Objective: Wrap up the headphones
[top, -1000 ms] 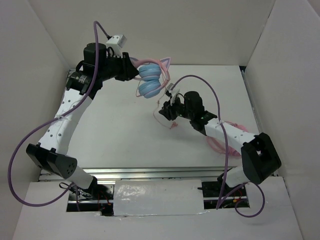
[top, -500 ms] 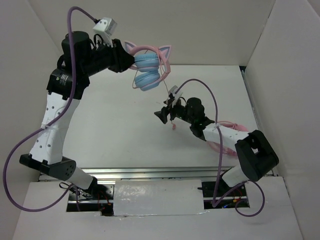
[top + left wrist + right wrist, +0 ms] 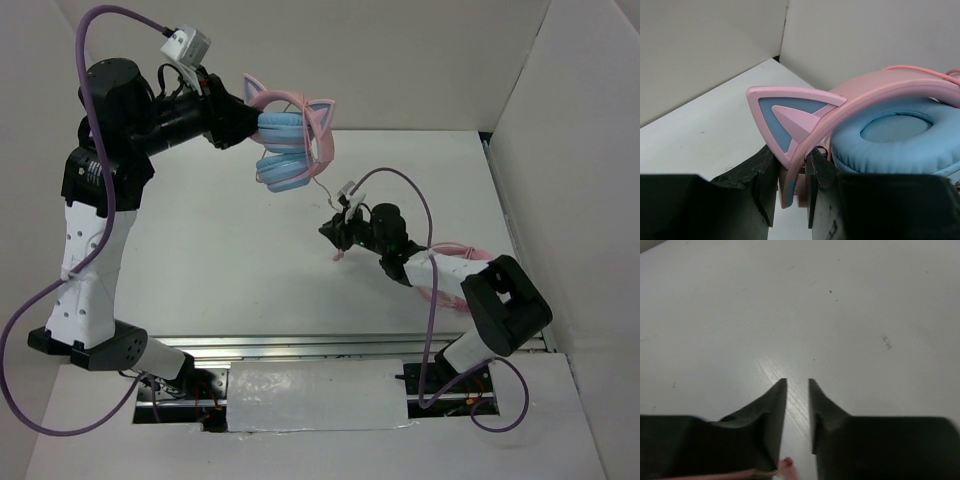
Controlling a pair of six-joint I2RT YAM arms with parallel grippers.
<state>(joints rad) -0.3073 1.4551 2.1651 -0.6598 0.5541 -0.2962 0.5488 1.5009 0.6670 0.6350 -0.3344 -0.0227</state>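
The headphones [image 3: 283, 150], with light blue earcups, a pink headband and cat ears, hang high over the back left of the table. My left gripper [image 3: 248, 124] is shut on the headband beside one ear, as the left wrist view shows: gripper [image 3: 790, 165], headphones [image 3: 895, 135]. The thin pink cable [image 3: 322, 190] runs down from the headphones to my right gripper [image 3: 335, 232], low over the table's middle. In the right wrist view that gripper [image 3: 797, 382] stands open by a narrow gap with bare table between its tips. The cable's pink end [image 3: 786, 466] lies by the base of its left finger.
A bundle of pink coiled cable [image 3: 452, 272] lies on the table at the right, under my right arm. White walls [image 3: 560, 120] close the table in at the back and both sides. Purple arm cables [image 3: 400, 180] loop over both arms.
My left arm has swung up and to the left, lifting the headphones higher. The right gripper spread wide, then narrowed again, and stayed nearly in place.
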